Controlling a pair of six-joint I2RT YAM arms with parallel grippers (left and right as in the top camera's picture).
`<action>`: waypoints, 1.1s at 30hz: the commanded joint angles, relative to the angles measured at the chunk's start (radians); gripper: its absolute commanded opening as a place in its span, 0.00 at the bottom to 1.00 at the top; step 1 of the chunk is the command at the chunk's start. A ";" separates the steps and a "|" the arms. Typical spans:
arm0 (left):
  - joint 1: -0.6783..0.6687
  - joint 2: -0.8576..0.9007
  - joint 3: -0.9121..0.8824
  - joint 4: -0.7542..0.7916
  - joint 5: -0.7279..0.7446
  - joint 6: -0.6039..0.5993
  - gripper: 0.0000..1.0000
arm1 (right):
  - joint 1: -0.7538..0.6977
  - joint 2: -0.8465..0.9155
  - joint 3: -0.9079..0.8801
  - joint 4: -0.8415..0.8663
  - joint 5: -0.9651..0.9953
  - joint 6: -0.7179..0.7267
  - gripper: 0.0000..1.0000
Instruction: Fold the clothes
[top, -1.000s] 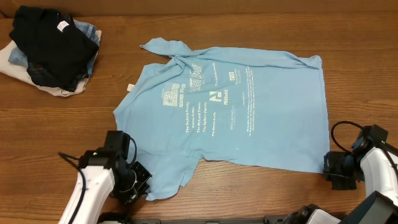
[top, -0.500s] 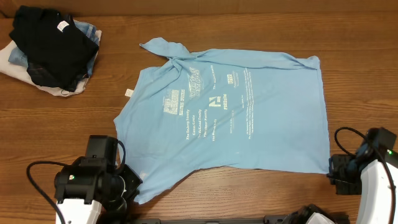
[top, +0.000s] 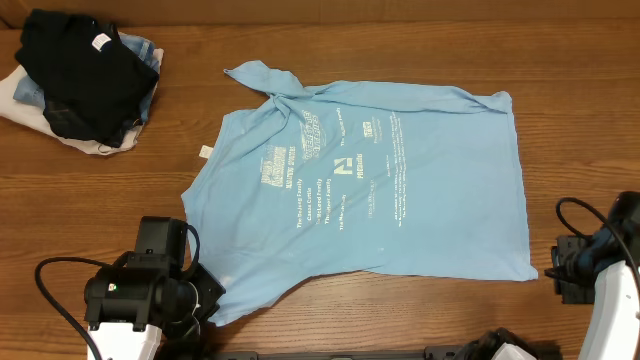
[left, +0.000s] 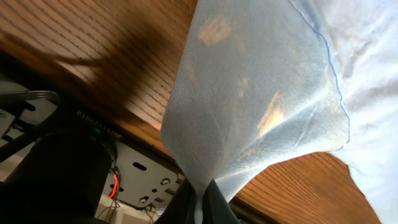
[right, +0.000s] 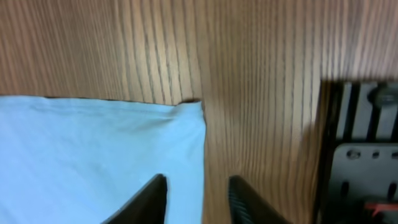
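Note:
The light blue shirt (top: 370, 170) with white lettering lies spread flat across the middle of the table. My left gripper (top: 205, 300) is at the front left, shut on the shirt's near-left corner. In the left wrist view the cloth (left: 261, 93) rises taut out of the closed gripper (left: 199, 202). My right gripper (top: 562, 278) sits just off the shirt's near-right corner. In the right wrist view it (right: 198, 200) is open, its fingers astride the shirt's edge (right: 93, 149), which lies flat on the wood with nothing gripped.
A black garment (top: 85, 75) with a white tag is heaped on denim and white fabrics (top: 25, 95) at the far left corner. A small white label (top: 206, 151) lies on the wood left of the shirt. Metal base plates (right: 360, 155) line the table's front edge.
My right gripper has opened, let go of the shirt's near-right corner and drawn back to the right. The left gripper lifted its corner; the rest of the shirt lies much as before.

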 joint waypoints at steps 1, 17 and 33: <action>-0.007 -0.007 0.023 0.004 -0.028 -0.005 0.04 | -0.004 0.068 -0.059 0.040 0.015 -0.001 0.39; -0.007 -0.007 0.023 0.005 -0.028 -0.002 0.04 | -0.004 0.286 -0.155 0.216 -0.020 0.004 0.59; -0.007 -0.006 0.023 0.005 -0.028 0.010 0.04 | -0.004 0.320 -0.312 0.418 -0.090 0.053 0.55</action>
